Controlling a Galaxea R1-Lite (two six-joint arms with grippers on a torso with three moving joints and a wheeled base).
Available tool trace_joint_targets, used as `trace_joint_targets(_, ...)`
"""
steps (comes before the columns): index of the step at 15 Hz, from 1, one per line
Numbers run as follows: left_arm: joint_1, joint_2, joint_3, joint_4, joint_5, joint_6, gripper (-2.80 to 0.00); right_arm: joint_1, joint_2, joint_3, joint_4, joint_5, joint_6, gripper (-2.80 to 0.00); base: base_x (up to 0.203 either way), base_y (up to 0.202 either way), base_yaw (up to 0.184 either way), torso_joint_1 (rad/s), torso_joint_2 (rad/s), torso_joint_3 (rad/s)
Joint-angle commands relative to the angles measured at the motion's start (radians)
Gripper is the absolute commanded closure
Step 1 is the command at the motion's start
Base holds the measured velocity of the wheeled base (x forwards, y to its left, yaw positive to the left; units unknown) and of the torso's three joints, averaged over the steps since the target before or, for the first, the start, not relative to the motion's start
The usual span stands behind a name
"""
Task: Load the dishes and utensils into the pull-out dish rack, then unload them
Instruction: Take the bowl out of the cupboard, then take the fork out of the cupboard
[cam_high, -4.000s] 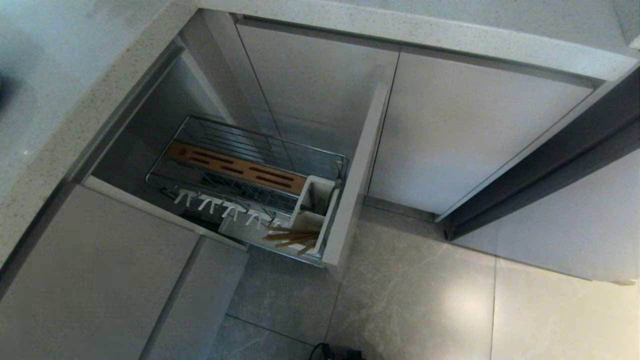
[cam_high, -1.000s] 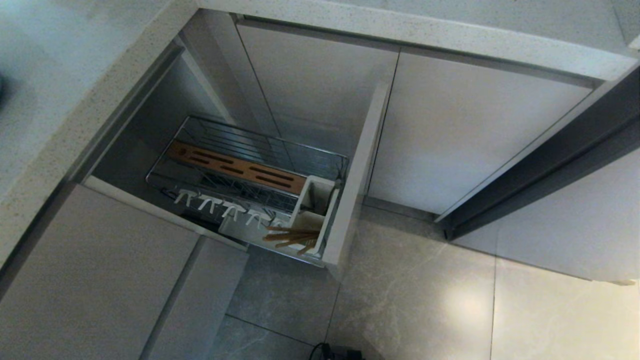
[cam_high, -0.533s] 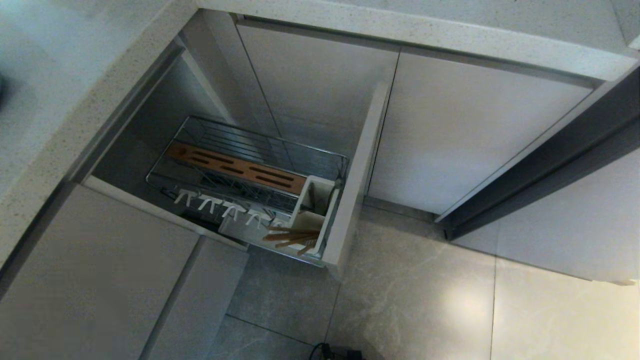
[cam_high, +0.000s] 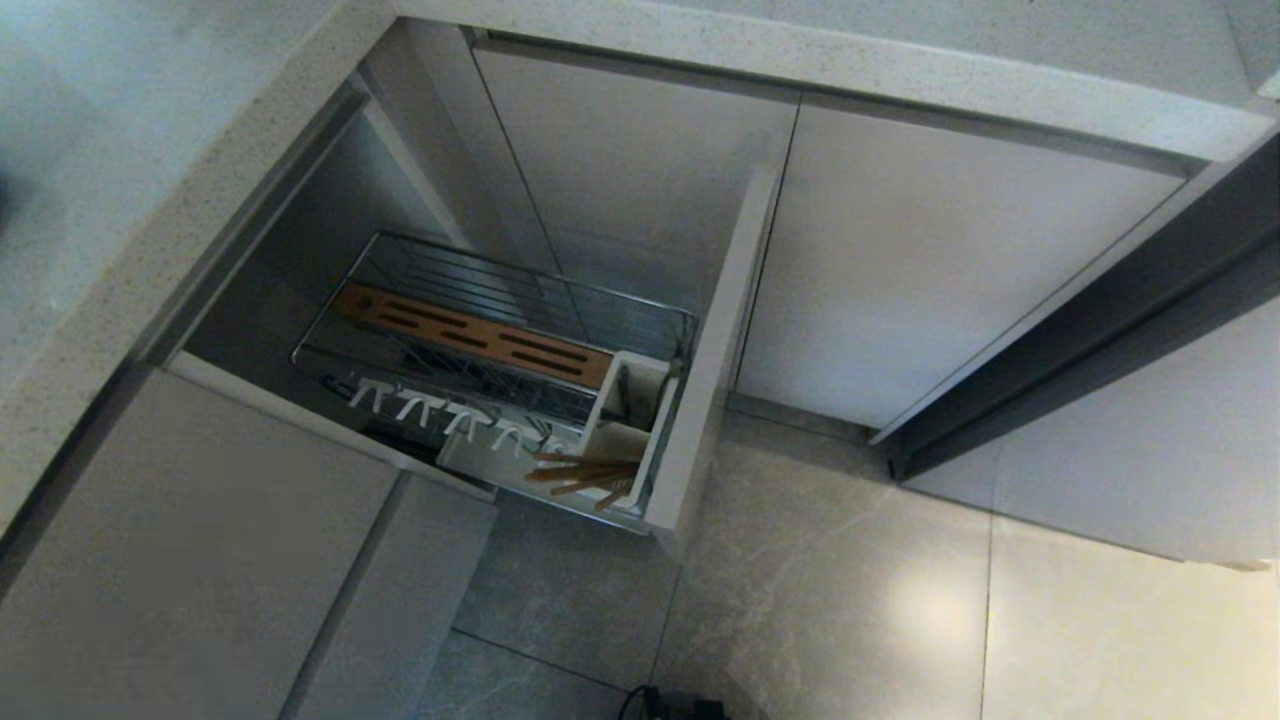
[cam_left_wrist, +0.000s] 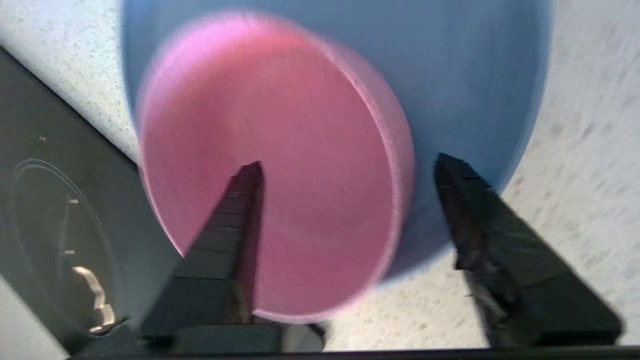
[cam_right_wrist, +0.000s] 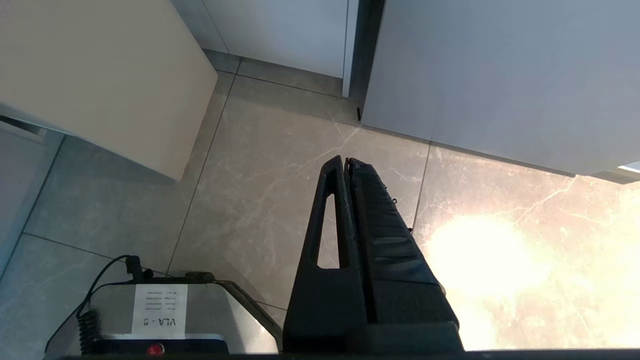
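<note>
A: Where is my left pincer (cam_left_wrist: 345, 165) right now?

B: Over the desk (cam_left_wrist: 575, 125), tips pointing down at the dishes. I see its two black fingers (cam_left_wrist: 235, 210) spread well apart. One finger lies across the inside of the bowl (cam_left_wrist: 300, 150), the other stands outside the bowl's rim, over the plate (cam_left_wrist: 475, 75). The rim sits between them, but neither finger presses on it, so I hold nothing.

A: And the dishes themselves?

B: The pink bowl sits on the blue plate, directly under the pincer. A black cooktop (cam_left_wrist: 50, 200) lies just beside them on the desk.

A: The right pincer (cam_right_wrist: 347, 162)?

B: Parked, pointing down at the tiled floor (cam_right_wrist: 250, 175), fingers pressed together with nothing between them. The robot's base (cam_right_wrist: 160, 310) is just below it.

A: The rack (cam_high: 500, 340)?

B: Pulled out from the cabinet, well away from both pincers, neither of which shows in the head view. The chopsticks (cam_high: 585, 475) lie in the white caddy (cam_high: 625, 400) at its front end.
</note>
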Motion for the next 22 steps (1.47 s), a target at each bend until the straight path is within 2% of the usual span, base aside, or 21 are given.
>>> trace_joint_targets(1,-0.006,-0.018,0.000,-0.036,0.002,-0.032,-2.80,0.000,-0.001,0.000,0.000,0.000,0.000,0.00,0.000,0.000,0.000,0.000,0.00,0.000)
trace_joint_targets(4,-0.008,-0.061,0.001,-0.114,0.005,-0.077,-2.80,0.000,-0.001,0.000,0.000,0.000,0.000,0.00,0.000,0.000,0.000,0.000,0.00,0.000)
trace_joint_targets(7,-0.014,-0.107,0.002,-0.157,0.003,-0.080,-2.80,0.000,-0.001,0.000,0.000,0.000,0.000,0.00,0.000,0.000,0.000,0.000,0.00,0.000)
trace_joint_targets(8,-0.017,-0.122,0.002,-0.169,0.002,-0.080,0.00,0.000,-0.001,0.000,0.000,0.001,0.000,0.00,0.000,0.000,0.000,0.000,0.00,0.000)
trace_joint_targets(13,-0.061,-0.223,0.003,-0.192,-0.003,-0.112,0.00,0.000,-0.001,0.000,0.000,0.000,0.000,0.00,0.000,0.000,0.000,0.000,0.00,0.000)
trace_joint_targets(17,-0.145,-0.309,0.005,-0.190,-0.037,-0.234,0.00,0.000,-0.001,0.000,0.000,0.000,0.000,0.00,0.000,0.000,0.000,0.000,0.00,0.000)
trace_joint_targets(18,-0.160,-0.326,0.005,-0.186,-0.075,-0.276,0.00,0.000,-0.001,0.000,0.000,0.000,0.000,0.00,0.000,0.000,0.000,0.000,0.00,0.000)
trace_joint_targets(22,-0.230,-0.361,0.050,-0.098,-0.274,-0.323,0.00,0.000,-0.001,0.000,0.000,0.000,0.000,0.00,0.000,0.000,0.000,0.000,0.00,0.000)
